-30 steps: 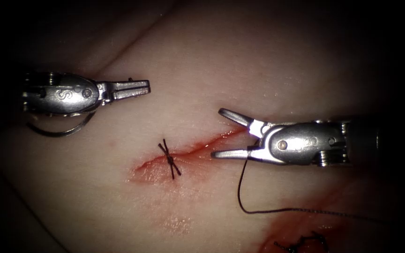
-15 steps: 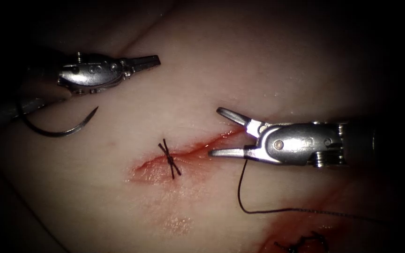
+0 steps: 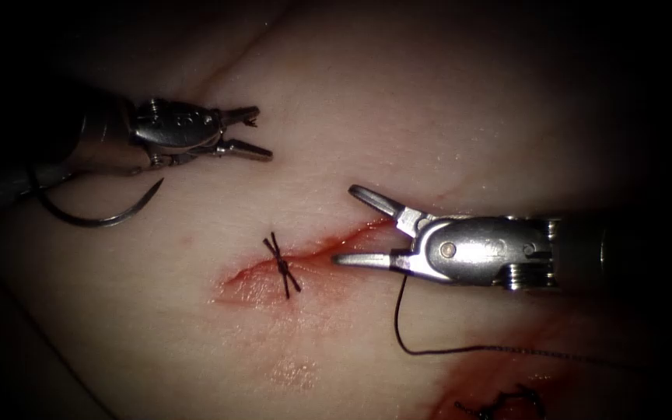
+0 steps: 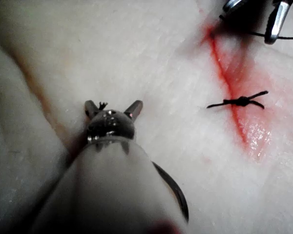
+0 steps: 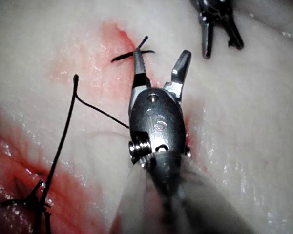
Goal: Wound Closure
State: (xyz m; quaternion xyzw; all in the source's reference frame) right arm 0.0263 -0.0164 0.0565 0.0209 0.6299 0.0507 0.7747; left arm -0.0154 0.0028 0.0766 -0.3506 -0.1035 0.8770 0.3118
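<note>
Left claw [image 3: 249, 134] open and holding nothing, needle [image 3: 99, 214] lying free on the tissue [image 3: 445, 101] just below and behind it, curve bowing downward, point toward the cut [image 3: 328, 245]; right claw [image 3: 351, 225] open, empty, farther off, astride the cut.

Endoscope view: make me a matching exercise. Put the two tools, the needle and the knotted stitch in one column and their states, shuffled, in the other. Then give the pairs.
Things:
1. left tool
2. right tool
3. needle
4. knotted stitch

States:
A. tied across the cut
B. fingers open, holding nothing, at the cut's right end
C. lying on the tissue left of the cut, not in it
D. fingers open, holding nothing, near the needle

Pairs: 1-D, 2-B, 3-C, 4-A
</note>
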